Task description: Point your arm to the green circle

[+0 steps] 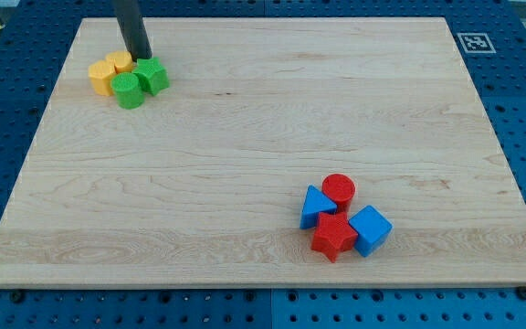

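tip (142,55): at the view's top left of the board (263,137), touching or just short of the top-left cluster, on its upper edge.
claw: none fitted. Rod only, so nothing to release or clench; it grasps nothing.
green circle (128,91): landmark. Bottom of the top-left cluster, low round cylinder, upright.
tip vs green circle: up and slightly to the view's right of it, near, not touching. Green block sits partly between.
green block (152,75): just up-right of the green circle, touching it. Shape not clear, maybe a star.
yellow blocks (108,73): two, just up-left of the green circle, touching it. Shapes hard to tell.
red/blue cluster (341,219): well apart, far down-right of the green circle. Red circle, red star, two blue blocks. Irrelevant.
why this pose: judging by the task, the rod parks by the cluster to indicate, not push.
status: looks nearly done; tip reads closer to the green block than the circle.
risk: a nudge down-left could shove the green block into the circle.
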`<control>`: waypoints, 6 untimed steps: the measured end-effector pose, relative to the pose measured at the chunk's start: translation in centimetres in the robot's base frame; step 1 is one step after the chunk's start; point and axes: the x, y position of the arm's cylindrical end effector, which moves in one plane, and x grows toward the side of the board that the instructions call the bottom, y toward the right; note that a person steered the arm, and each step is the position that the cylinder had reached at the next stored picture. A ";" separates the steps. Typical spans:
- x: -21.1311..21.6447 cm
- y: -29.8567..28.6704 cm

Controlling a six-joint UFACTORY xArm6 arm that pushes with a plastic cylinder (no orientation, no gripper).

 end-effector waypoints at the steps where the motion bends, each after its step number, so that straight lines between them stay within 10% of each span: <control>1: -0.3 2.7; 6: 6.6 10.4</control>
